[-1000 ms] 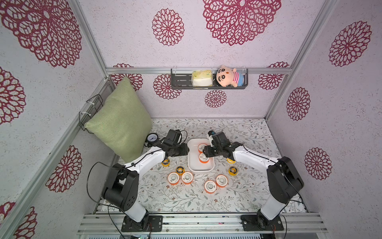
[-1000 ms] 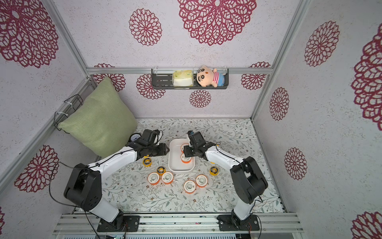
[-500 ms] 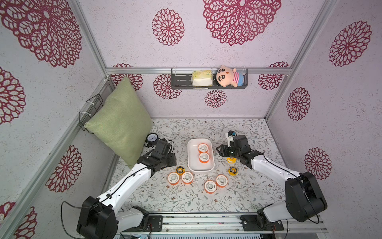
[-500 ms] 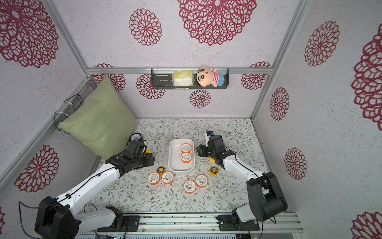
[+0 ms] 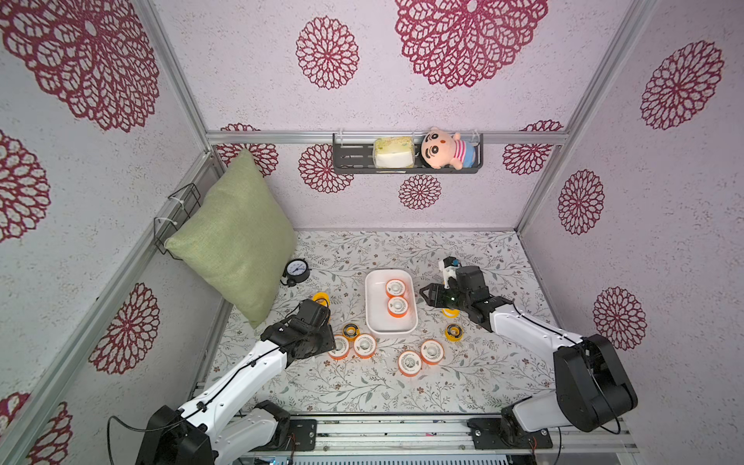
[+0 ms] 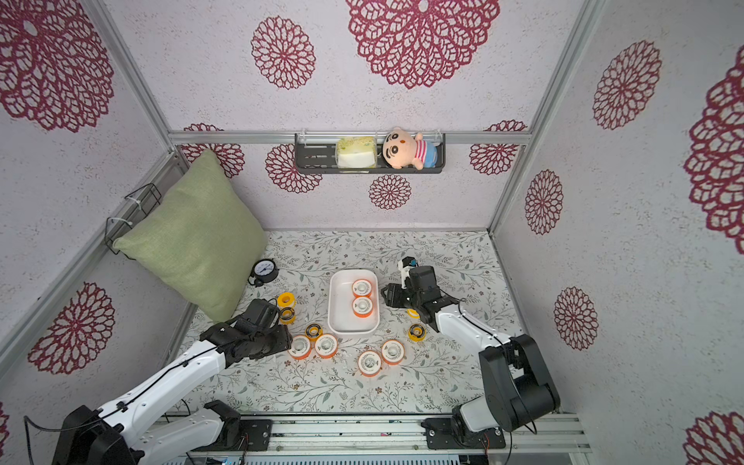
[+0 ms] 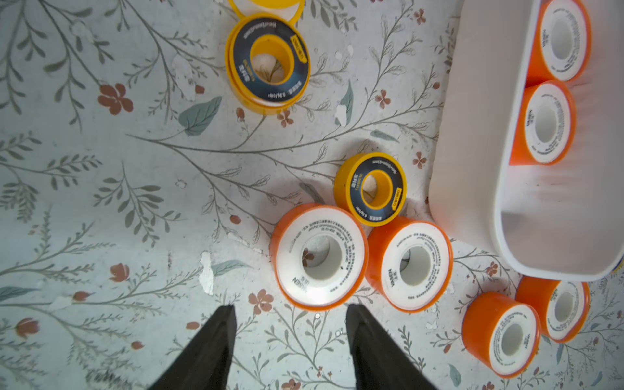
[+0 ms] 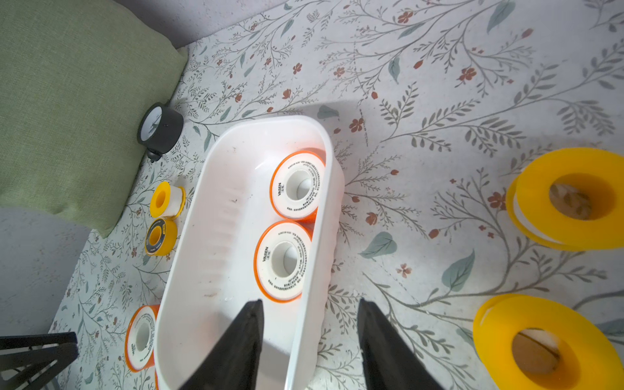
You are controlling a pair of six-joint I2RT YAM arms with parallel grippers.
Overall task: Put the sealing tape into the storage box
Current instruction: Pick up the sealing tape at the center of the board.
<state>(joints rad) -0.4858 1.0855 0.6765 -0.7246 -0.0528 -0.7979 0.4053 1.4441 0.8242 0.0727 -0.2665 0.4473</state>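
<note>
**Step in hand: loading.** Two orange spools lay flat in the box, along the wall nearest the right pincer. The remaining spools lay on the table, so you were early in the task.

**Left pincer.** The jaws stood well apart and held nothing. An orange spool lay flat just ahead of the jaws, a little off the centre line toward the box. A second orange spool touched it on the box side. A yellow spool sat just beyond the pair, close to both. The box lay farther ahead, on that same side.

**Right pincer.** The jaws stood apart and empty. The pincer hung just beside the near wall of the box, both jaws outside it. Neither jaw touched the wall. Two yellow spools lay on the table at its outer side, away from the box.

**Next move.** The left arm appeared set to take the nearest orange spool. You needed to shift the pincer toward the box until that spool sat centred between the jaws, then lower and close. The touching neighbour left little room for the box-side jaw, so a nudge was likely. The right pincer probably needed to stay clear of the box for the drop.
</note>
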